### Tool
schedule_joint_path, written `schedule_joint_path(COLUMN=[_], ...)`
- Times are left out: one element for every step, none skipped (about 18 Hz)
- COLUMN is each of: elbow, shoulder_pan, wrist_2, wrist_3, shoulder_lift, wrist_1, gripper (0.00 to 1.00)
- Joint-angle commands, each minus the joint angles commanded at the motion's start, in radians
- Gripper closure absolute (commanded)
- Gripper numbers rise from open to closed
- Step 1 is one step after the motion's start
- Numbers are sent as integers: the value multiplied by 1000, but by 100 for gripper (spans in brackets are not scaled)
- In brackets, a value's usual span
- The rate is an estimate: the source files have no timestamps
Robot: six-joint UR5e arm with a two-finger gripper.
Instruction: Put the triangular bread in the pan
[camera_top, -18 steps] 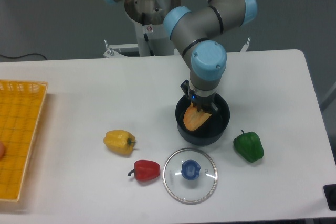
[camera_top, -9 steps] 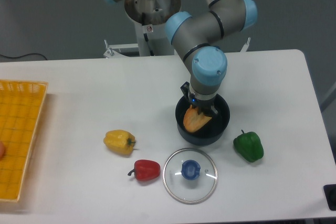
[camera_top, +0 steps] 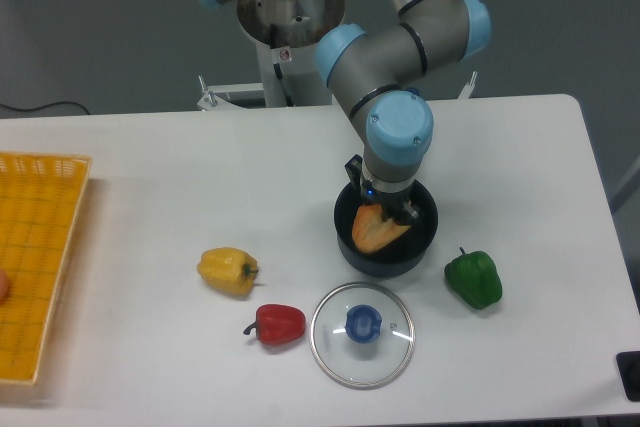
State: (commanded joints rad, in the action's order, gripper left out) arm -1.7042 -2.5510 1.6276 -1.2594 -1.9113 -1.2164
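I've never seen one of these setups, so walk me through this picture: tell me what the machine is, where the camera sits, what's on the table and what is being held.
The machine is a jointed robot arm, grey with light blue caps, ending in a two-finger gripper. One fixed camera looks down at the white table from the front.

The gripper reaches down into the pan, a dark round pot. Right at its tip, inside the pan, is the triangular bread, an orange toy wedge. The arm hides the fingers, so I cannot tell whether they grip it or have let go.

Also on the table: a yellow pepper, a red pepper, a green pepper, a glass lid with a blue knob, and a yellow basket at the left edge.
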Motion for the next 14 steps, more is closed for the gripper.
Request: schedule_joint_path(elbow=[0, 0, 0, 0, -2, -3, -3, -3, -3, -5, -5, -5, -3, 0], shoulder_pan=[2, 2, 2, 2, 2, 5, 6, 6, 6, 8, 8, 11, 12, 11], wrist_2=[-2, -2, -2, -2, -2, -2, -2, -2, -2, -2, -2, -2, -2, -2], wrist_3=[0, 2, 2, 0, 0, 5, 6, 8, 9, 9, 9, 9, 9, 9], shoulder_lift=[-2, 0, 0, 0, 0, 0, 0, 0, 2, 0, 0, -2, -2, 0], wrist_1=[0, 0, 0, 0, 0, 0, 2, 2, 2, 2, 2, 2, 2, 2], gripper=[28, 23, 19, 5, 0, 0, 0, 0, 0, 0, 0, 0, 0, 0])
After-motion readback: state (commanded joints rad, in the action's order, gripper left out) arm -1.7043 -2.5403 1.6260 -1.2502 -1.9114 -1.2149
